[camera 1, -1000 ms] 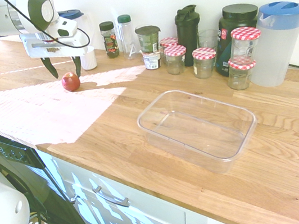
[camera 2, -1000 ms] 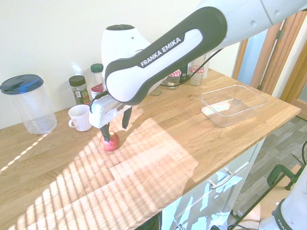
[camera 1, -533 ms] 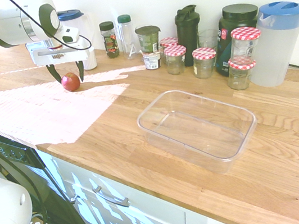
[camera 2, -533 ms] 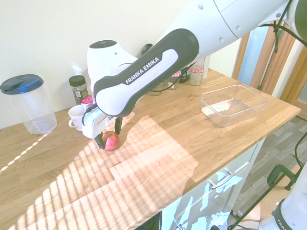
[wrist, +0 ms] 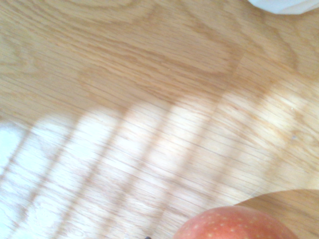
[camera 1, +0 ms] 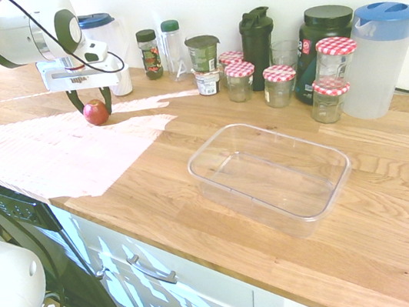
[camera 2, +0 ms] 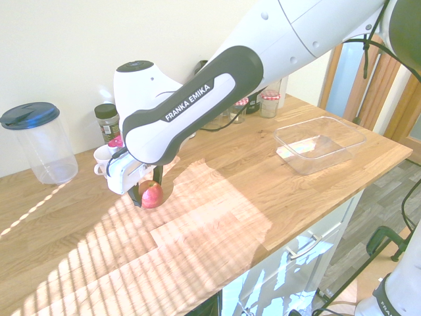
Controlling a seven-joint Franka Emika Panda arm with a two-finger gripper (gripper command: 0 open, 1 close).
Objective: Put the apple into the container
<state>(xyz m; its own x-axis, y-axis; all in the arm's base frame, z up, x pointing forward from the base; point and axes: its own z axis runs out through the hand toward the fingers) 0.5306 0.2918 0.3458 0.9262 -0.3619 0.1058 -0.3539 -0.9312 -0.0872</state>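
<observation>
Hand: we see the hand [camera 1: 94, 102] clamped on the apple, one finger at each side.
Apple: the apple [camera 1: 96, 112] is low at the worktop [camera 1: 151, 162], in the sunlit part; we cannot tell if it already lifts off.
Container: the clear tub [camera 1: 270, 176] stands well apart from the apple.
Done: we judge the grasp is made.
Left: lifting, carrying across, lowering into the tub and releasing.
Hard to see: the wrist view cuts off the apple, and the arm [camera 2: 191, 105] partly covers the white mug [camera 2: 102, 157].

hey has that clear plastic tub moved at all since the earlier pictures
No, the tub sits in the same spot relative to the blue-lidded pitcher.
</observation>
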